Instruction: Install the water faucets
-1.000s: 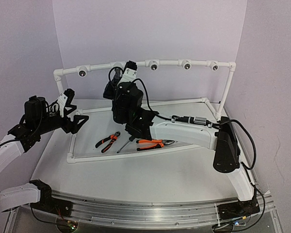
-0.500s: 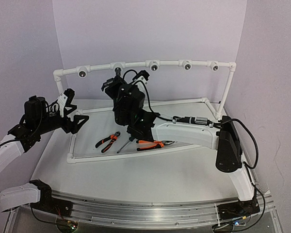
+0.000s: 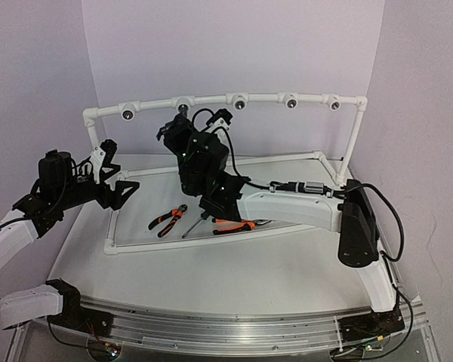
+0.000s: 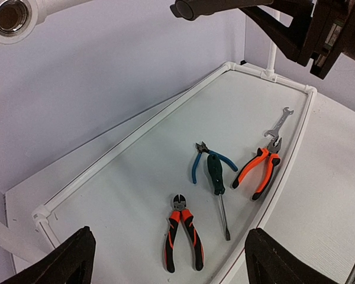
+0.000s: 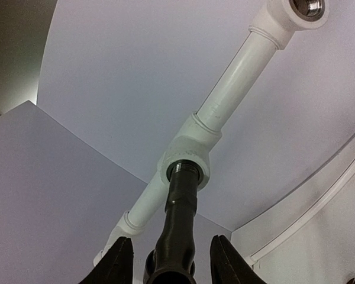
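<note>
At pipe socket (image 5: 186, 155), black faucet (image 5: 180, 213) seated, right claw (image 5: 171, 242) seemingly parted

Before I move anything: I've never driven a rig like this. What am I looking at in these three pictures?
Two robot arms, each ending in a two-finger gripper. The overhead view looks down from behind them; the other two come from cameras on the wrists. The left gripper hovers open and empty; on the table lie orange pliers, a screwdriver, a wrench. The right gripper is raised to the white pipe; its open fingers flank the black faucet, seated in a socket, without touching.
</note>
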`<state>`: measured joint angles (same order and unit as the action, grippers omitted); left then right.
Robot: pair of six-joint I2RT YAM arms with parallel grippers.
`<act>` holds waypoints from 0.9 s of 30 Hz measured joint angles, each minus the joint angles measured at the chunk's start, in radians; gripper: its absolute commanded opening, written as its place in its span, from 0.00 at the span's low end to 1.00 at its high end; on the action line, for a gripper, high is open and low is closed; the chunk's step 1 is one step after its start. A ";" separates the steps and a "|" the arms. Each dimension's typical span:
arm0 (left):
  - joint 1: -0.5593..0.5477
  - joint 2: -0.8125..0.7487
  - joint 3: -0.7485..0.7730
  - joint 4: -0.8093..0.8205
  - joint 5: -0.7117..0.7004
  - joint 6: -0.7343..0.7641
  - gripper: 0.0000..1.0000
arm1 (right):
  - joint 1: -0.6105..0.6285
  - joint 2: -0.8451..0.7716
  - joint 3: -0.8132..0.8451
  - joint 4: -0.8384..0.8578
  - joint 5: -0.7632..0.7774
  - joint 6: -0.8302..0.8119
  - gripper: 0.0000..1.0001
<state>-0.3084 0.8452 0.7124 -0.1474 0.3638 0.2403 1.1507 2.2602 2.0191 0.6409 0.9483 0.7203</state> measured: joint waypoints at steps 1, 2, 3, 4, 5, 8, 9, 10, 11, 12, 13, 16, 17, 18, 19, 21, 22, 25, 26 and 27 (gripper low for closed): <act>0.000 0.000 0.000 0.000 0.000 0.000 0.92 | 0.000 -0.003 -0.005 0.002 -0.005 -0.006 0.53; 0.000 0.000 0.000 0.000 0.000 0.002 0.93 | 0.000 -0.008 -0.011 0.004 -0.011 -0.013 0.56; 0.000 0.000 0.000 0.000 0.000 0.005 0.93 | 0.000 -0.012 -0.015 0.006 -0.017 -0.017 0.58; 0.000 0.000 -0.001 0.000 0.000 0.009 0.94 | 0.000 -0.018 -0.022 0.009 -0.025 -0.021 0.61; 0.000 0.000 -0.001 0.000 0.000 0.012 0.95 | 0.000 -0.025 -0.030 0.012 -0.034 -0.026 0.64; 0.000 0.000 -0.008 0.002 -0.001 0.023 0.97 | 0.002 -0.063 -0.073 0.023 -0.061 -0.044 0.72; 0.000 0.001 -0.014 0.002 -0.001 0.026 0.98 | 0.004 -0.081 -0.095 0.026 -0.069 -0.051 0.77; 0.000 0.001 -0.019 0.002 -0.001 0.028 0.98 | 0.005 -0.097 -0.114 0.031 -0.078 -0.059 0.81; 0.000 0.002 -0.026 0.002 -0.002 0.031 0.99 | 0.008 -0.115 -0.135 0.036 -0.087 -0.068 0.83; 0.000 0.003 -0.033 0.002 -0.003 0.033 0.99 | 0.010 -0.135 -0.159 0.041 -0.095 -0.077 0.86; 0.000 0.005 -0.038 0.001 -0.005 0.035 0.99 | 0.012 -0.154 -0.180 0.045 -0.102 -0.082 0.88; 0.000 0.009 -0.054 0.000 -0.011 0.042 1.00 | 0.017 -0.213 -0.249 0.058 -0.137 -0.098 0.98; 0.000 0.009 -0.055 -0.001 -0.012 0.043 1.00 | 0.018 -0.232 -0.274 0.065 -0.154 -0.105 0.98; 0.000 0.009 -0.056 -0.001 -0.015 0.044 1.00 | 0.018 -0.254 -0.304 0.072 -0.171 -0.110 0.98; 0.000 0.009 -0.056 0.000 -0.019 0.044 1.00 | 0.018 -0.276 -0.336 0.079 -0.189 -0.115 0.98; 0.000 0.009 -0.056 0.000 -0.022 0.044 1.00 | 0.018 -0.312 -0.393 0.092 -0.223 -0.124 0.98; 0.000 0.009 -0.056 0.000 -0.025 0.044 1.00 | 0.018 -0.335 -0.433 0.099 -0.238 -0.130 0.98; 0.000 0.009 -0.056 0.001 -0.028 0.044 1.00 | 0.025 -0.416 -0.554 0.101 -0.269 -0.184 0.96; 0.000 0.008 -0.058 0.002 -0.028 0.044 1.00 | 0.026 -0.443 -0.587 0.095 -0.277 -0.220 0.95; 0.000 0.007 -0.061 0.004 -0.029 0.044 1.00 | 0.028 -0.470 -0.613 0.079 -0.285 -0.268 0.95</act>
<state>-0.3084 0.8523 0.6511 -0.1436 0.3353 0.2847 1.1783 1.7906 1.4063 0.7204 0.6630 0.4524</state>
